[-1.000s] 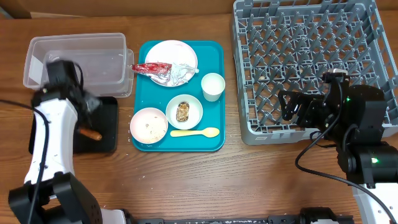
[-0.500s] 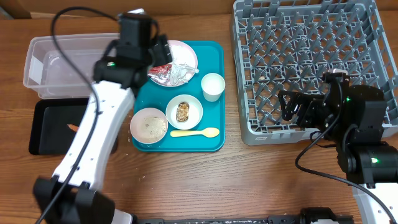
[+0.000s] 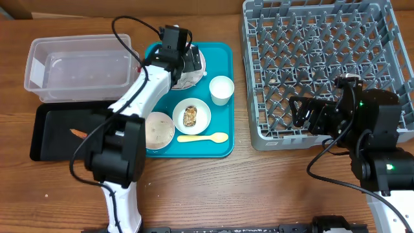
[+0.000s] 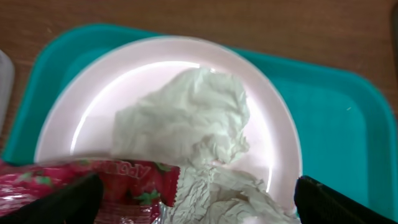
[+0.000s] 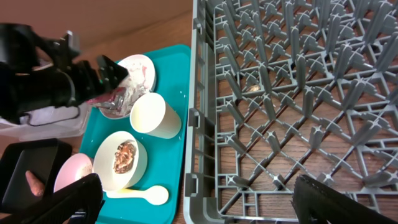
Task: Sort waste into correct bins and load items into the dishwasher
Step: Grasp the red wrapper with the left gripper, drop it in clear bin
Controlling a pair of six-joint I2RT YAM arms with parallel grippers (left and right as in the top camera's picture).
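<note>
My left gripper (image 3: 186,63) is no longer at the near left over the black tray (image 3: 48,145); it now hangs farther off and to the right, above the pale pink plate (image 4: 124,87) at the far end of the teal tray (image 3: 223,142); my left arm, earlier bent along the left side of the table, now reaches from the near edge across to that plate; my jaws stand wider than a second ago, one fingertip on each side of the crumpled napkin (image 4: 186,118) and red wrapper (image 4: 106,180); the sausage (image 3: 78,133), earlier right at my fingers, now lies alone in the black tray, which now shows uncovered.
</note>
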